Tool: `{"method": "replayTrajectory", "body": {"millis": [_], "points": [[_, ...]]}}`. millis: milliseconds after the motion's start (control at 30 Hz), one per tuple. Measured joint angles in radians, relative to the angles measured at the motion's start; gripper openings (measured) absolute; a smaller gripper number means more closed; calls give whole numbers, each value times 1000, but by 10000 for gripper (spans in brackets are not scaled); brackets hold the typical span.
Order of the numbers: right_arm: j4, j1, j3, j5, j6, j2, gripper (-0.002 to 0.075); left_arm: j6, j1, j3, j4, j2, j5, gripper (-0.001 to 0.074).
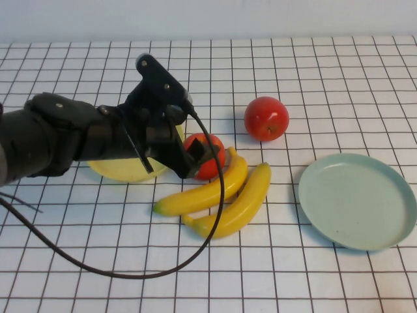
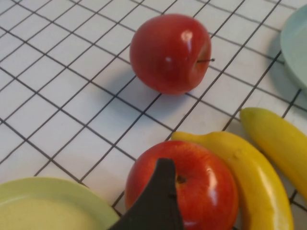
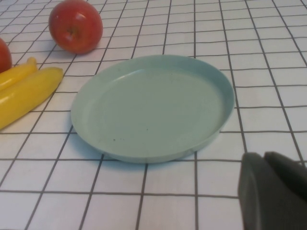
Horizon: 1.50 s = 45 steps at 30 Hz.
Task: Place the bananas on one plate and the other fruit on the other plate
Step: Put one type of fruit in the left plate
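My left gripper reaches over the pale yellow plate to one red apple and is open. One dark finger lies over that apple; the other finger is out of view. This apple rests against the two bananas, which lie side by side on the table. The second red apple sits alone further back. The mint-green plate is empty at the right. My right gripper is shut and empty, just in front of that plate; it is not in the high view.
A black cable loops from the left arm across the table in front of the bananas. The white gridded cloth covers the whole table.
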State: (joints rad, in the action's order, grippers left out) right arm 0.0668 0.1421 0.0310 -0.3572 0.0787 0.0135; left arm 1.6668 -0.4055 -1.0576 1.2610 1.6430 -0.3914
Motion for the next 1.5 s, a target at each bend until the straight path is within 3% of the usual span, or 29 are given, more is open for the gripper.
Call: {"method": "replayTrajectory", "body": {"millis": [567, 967, 1500], "points": [[0, 0, 0, 0, 0, 0, -17, 317, 0, -16, 170, 170, 85, 668], [0, 0, 0, 0, 0, 0, -16, 535, 0, -18, 414, 204, 97, 668], [0, 0, 0, 0, 0, 0, -17, 636, 0, -36, 469, 258, 90, 668]]}}
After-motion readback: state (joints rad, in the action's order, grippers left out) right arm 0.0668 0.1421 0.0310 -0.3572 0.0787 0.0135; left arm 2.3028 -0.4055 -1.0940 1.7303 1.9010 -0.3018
